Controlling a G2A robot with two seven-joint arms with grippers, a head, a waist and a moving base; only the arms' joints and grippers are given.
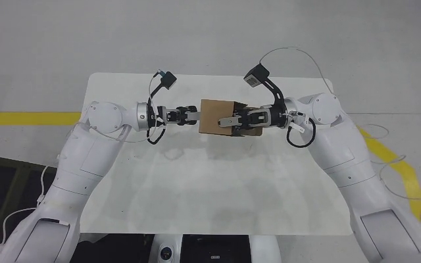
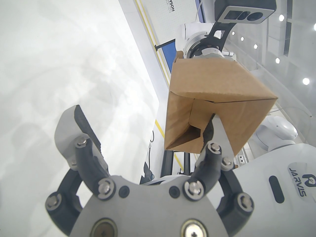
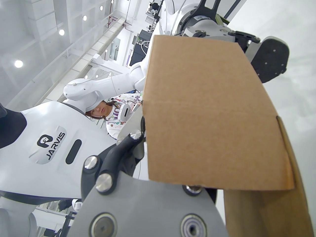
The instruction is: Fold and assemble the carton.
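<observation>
The brown carton [image 1: 217,116] is held above the middle of the white table, between the two arms. My right gripper [image 1: 231,122] comes in from the right and is shut on the carton's wall, one finger [image 3: 132,123] lying along the outside panel [image 3: 209,114]. My left gripper [image 2: 148,120] is open at the carton's left end [image 2: 217,92]. One of its fingers [image 2: 218,130] touches the folded end flap, and the other [image 2: 82,127] stands free over the table. The left gripper [image 1: 193,117] sits just left of the carton in the top view.
The white table [image 1: 197,191] has bare surface in front of and behind the carton. Its far edge [image 1: 210,74] lies close behind the arms. A yellow floor line [image 1: 33,118] runs past the table on both sides.
</observation>
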